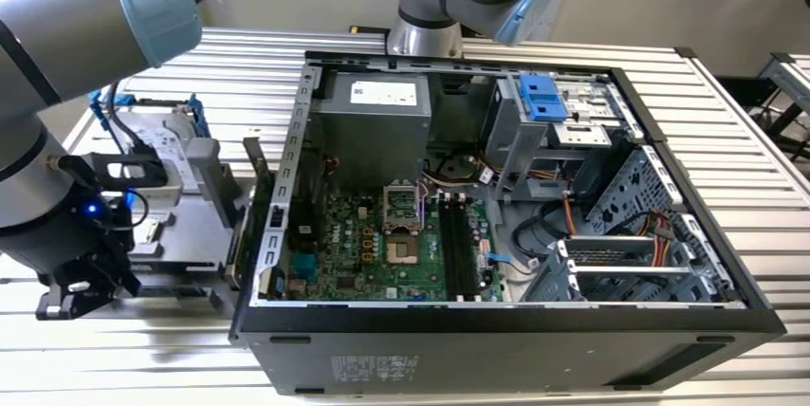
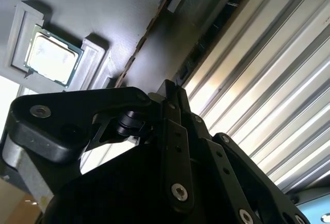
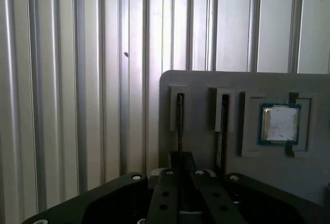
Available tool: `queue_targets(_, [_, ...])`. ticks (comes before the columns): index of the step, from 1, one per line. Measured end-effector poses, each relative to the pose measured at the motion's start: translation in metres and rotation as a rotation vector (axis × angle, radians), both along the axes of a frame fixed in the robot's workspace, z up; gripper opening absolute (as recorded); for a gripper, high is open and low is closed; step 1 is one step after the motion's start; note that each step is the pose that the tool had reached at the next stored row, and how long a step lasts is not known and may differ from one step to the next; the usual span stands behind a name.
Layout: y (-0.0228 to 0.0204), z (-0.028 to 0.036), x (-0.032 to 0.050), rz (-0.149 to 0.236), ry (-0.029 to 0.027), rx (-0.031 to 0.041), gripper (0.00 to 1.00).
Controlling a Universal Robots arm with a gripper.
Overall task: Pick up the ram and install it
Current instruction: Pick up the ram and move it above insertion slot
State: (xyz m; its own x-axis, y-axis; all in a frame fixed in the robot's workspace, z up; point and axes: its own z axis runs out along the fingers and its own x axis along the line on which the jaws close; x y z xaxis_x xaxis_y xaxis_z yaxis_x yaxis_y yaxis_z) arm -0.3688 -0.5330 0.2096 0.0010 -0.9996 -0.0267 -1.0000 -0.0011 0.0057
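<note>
Two thin dark sticks stand on edge in side-by-side slots of a grey holder plate [image 3: 198, 131] in the first wrist view. The one in line with the gripper reads as the ram [image 3: 180, 116]. The second stick [image 3: 225, 126] sits in the next slot, near it but apart. Past that, a square silver processor chip [image 3: 280, 123] lies flat in its own recess.

The gripper [image 3: 180, 163] hangs right over the middle of the ram's slot, at or just above the stick, and contact is unclear. It is closed, but whether on anything cannot be told, since its dark body hides the tips in both wrist views.

In the exterior view the arm [image 1: 51, 188] is low at the exterior view's left, outside the open computer case [image 1: 506, 335], which sits on a slatted metal table [image 1: 746, 131]. The motherboard [image 1: 379, 245] lies flat inside, and its long black memory slots [image 1: 458, 247] look unfilled, so the ram is judged not yet installed.

Handling, as a judgement:
- The ram is light, stiff and thin, a bare circuit board that won't flex much and would likely crack or shed parts if twisted.
- Its flat faces are smooth, so a weak pinch may slip.
- The best hold is across the two flat faces, near the middle of the exposed top edge and square to the board.
- The contact edge down in the slot should stay untouched.
- It should come straight up out of the slot, since a tilt could jam it against the slot walls
</note>
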Motion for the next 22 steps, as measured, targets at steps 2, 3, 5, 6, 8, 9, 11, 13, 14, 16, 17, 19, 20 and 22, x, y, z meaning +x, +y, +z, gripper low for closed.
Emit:
queue_targets(2, [0.0, 0.0031, 0.0, 0.0, -0.0001, 0.0001, 0.0])
queue_targets(3, [0.0, 0.0048, 0.0, 0.0, -0.0001, 0.0001, 0.0])
queue_targets(5, [0.0, 0.0084, 0.0, 0.0, 0.0, 0.0001, 0.0])
queue_targets(6, [0.0, 0.0101, 0.0, 0.0, 0.0, 0.0, 0.0])
queue_targets(8, [0.0, 0.0135, 0.0, 0.0, 0.0001, 0.0, 0.0])
queue_targets(9, [0.0, 0.0149, 0.0, 0.0, 0.0, 0.0, 0.0])
queue_targets(11, [0.0, 0.0178, 0.0, 0.0, -0.0001, 0.0001, 0.0])
queue_targets(13, [0.0, 0.0209, 0.0, 0.0, -0.0001, 0.0, 0.0])
queue_targets(14, [0.0, 0.0226, 0.0, 0.0, -0.0001, 0.0001, 0.0])
queue_targets(16, [0.0, 0.026, 0.0001, 0.0, -0.0001, 0.0, 0.0])
queue_targets(17, [0.0, 0.0273, 0.0001, 0.0, 0.0, 0.0, 0.0])
queue_targets(19, [0.0, 0.0297, 0.0001, 0.0, -0.0001, 0.0001, 0.0])
queue_targets(20, [0.0, 0.0305, 0.0001, 0.0, -0.0001, 0.0001, 0.0])
queue_targets(22, [0.0001, 0.0306, 0.0, -0.001, -0.0003, 0.0003, 0.0])
